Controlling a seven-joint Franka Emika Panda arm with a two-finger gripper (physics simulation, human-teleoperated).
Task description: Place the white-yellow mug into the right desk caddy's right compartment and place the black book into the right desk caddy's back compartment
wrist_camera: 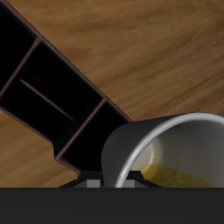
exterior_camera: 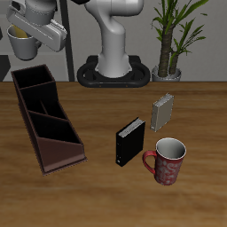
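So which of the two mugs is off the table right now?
The white-yellow mug, held up in the gripper above the right desk caddy; the red mug stands on the table.

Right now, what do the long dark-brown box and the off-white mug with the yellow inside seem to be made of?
The long dark-brown divided box looks like stained wood or matte plastic: flat, dull walls with no shine. The off-white mug with the yellow inside, held up in the jaws, looks like glazed ceramic: smooth, thick rim with soft shading. Both are simulator renders, so this is a guess.
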